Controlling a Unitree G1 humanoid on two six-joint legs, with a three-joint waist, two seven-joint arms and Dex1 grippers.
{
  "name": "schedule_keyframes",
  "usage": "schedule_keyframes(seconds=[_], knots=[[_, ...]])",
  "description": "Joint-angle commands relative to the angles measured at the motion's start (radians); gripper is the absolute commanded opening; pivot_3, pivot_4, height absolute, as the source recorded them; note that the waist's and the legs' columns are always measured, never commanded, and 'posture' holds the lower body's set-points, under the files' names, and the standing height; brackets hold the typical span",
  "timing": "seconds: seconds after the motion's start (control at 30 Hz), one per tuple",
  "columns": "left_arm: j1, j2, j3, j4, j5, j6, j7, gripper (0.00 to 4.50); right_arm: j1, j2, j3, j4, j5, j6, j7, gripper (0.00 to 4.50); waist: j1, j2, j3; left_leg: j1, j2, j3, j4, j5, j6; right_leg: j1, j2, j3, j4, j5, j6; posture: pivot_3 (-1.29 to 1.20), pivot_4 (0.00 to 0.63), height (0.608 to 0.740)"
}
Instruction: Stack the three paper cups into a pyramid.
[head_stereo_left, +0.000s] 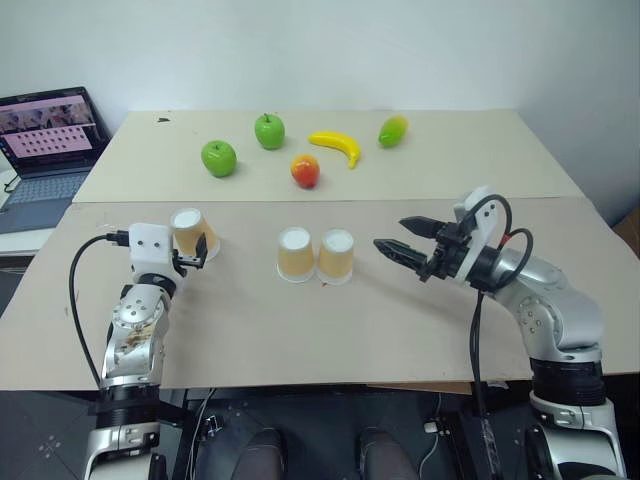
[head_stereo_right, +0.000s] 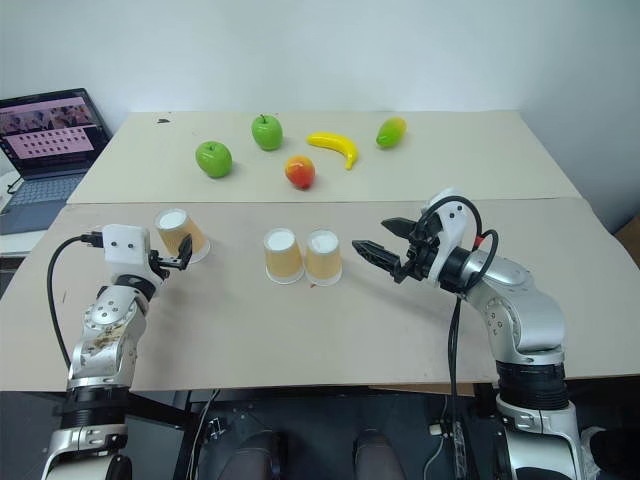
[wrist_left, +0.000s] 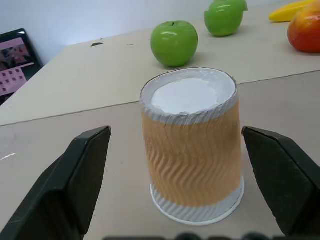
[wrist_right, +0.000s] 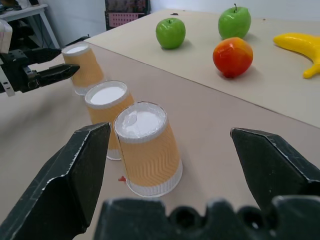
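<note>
The lone upturned cup (wrist_left: 192, 150) stood upright just ahead of the left gripper (head_stereo_left: 203, 250), between its wide-apart fingers; the right gripper (head_stereo_left: 408, 243), fingers also apart, hung beside the touching pair (head_stereo_left: 315, 255).

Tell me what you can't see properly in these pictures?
- Lone cup: in the head view, the open left gripper covers its lower side.
- Laptop: cut off by the head view's edge; screen contents too small to read.
- Inside all three cups: hidden, since they stand upside down.
</note>
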Motion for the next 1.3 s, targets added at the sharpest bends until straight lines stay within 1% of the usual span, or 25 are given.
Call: schedule_keyframes(seconds=[0.03,0.13,0.33,0.53,0.67,0.93,1.3], knots=[[-0.062,0.008,0.007,0.056,-0.050,-0.012,-0.070,4.50,0.001,-0.008,-0.035,-0.059,0.035,-0.002,-0.030,4.47,0.001,0.000,0.000,0.000,0.000,0.000,0.000,0.000,0.000,0.000,0.000,0.000,0.000,0.000,0.000,0.00,0.150,0.732],[-0.104,0.007,0.020,0.100,-0.086,-0.004,-0.104,4.50,0.007,-0.018,-0.017,-0.080,0.044,0.002,-0.031,4.47,0.001,0.000,0.000,0.000,0.000,0.000,0.000,0.000,0.000,0.000,0.000,0.000,0.000,0.000,0.000,0.00,0.150,0.732],[-0.152,0.030,0.014,0.160,-0.099,-0.013,-0.156,4.50,0.026,-0.076,0.063,-0.151,0.101,0.001,0.106,4.47,-0.004,0.000,0.000,-0.001,0.000,0.000,0.000,0.000,0.000,0.000,0.000,-0.001,0.000,0.000,0.000,0.00,0.150,0.732],[-0.172,0.037,0.009,0.183,-0.097,-0.013,-0.179,4.50,-0.012,-0.100,0.137,-0.105,0.078,-0.042,0.204,4.47,-0.008,-0.001,0.000,0.000,0.000,-0.001,0.001,0.000,0.000,0.001,0.000,-0.001,0.000,0.000,0.000,0.00,0.150,0.732],[-0.177,0.039,0.008,0.191,-0.094,-0.017,-0.183,4.50,-0.035,-0.092,0.155,-0.079,0.068,-0.060,0.218,4.47,-0.009,-0.001,0.001,0.000,0.000,-0.001,0.001,0.000,0.000,0.000,0.000,-0.001,0.000,0.000,0.000,0.00,0.150,0.732],[-0.198,0.048,0.008,0.198,-0.097,-0.019,-0.203,4.50,-0.034,-0.092,0.174,-0.053,0.048,-0.092,0.226,4.47,-0.007,-0.002,0.001,0.000,0.000,-0.001,0.001,0.000,0.000,0.000,0.000,-0.001,0.000,0.000,0.000,0.00,0.150,0.732],[-0.229,0.051,0.003,0.242,-0.089,-0.029,-0.215,4.50,-0.031,-0.082,0.174,-0.034,0.024,-0.111,0.222,4.47,-0.007,-0.002,0.001,-0.001,0.000,-0.001,0.001,0.000,0.000,0.000,0.000,-0.001,0.000,0.000,0.000,0.00,0.150,0.732]])
